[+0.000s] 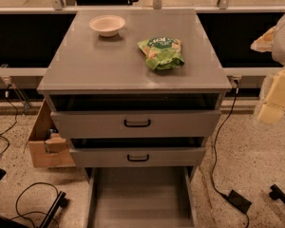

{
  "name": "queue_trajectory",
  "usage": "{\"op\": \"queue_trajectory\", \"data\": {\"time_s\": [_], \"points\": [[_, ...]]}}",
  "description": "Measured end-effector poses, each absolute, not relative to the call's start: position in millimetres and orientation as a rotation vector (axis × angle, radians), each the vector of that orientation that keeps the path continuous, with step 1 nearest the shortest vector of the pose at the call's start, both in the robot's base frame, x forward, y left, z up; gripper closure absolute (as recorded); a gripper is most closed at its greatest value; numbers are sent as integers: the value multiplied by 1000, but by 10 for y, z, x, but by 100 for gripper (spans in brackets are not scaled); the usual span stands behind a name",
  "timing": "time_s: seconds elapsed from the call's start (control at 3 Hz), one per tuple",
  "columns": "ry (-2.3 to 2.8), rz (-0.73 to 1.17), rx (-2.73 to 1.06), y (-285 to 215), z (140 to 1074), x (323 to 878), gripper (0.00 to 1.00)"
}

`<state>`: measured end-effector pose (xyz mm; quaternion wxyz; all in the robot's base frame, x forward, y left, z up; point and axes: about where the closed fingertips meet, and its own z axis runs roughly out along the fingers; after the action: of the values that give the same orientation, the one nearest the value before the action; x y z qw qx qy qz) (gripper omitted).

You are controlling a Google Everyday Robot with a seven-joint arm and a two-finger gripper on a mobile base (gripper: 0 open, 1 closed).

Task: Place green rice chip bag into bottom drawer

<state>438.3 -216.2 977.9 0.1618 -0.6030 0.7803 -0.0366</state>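
The green rice chip bag [161, 52] lies crinkled on the grey cabinet top [95, 61], right of centre, logo end facing away. The bottom drawer [138, 198] is pulled out toward me as a wide shallow grey tray, and nothing lies in it. My gripper [277, 96] hangs at the far right edge of the view, off the cabinet's right side, well apart from the bag and higher than the cabinet top. It holds nothing that I can see.
A cream bowl [107, 24] sits at the back left of the cabinet top. Two upper drawers with black handles [137, 123] stand slightly open. A cardboard box [45, 141] is on the floor at left. Cables and a power brick [239, 201] lie on the floor at right.
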Motion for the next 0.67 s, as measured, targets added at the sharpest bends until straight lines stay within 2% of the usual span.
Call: {"op": "queue_trajectory", "data": {"time_s": [0.33,0.67], "points": [[2227,-104,-1721,-2162,9779,4383,0],[2169,-119,-1677,-2244,9767,4612,0]]}}
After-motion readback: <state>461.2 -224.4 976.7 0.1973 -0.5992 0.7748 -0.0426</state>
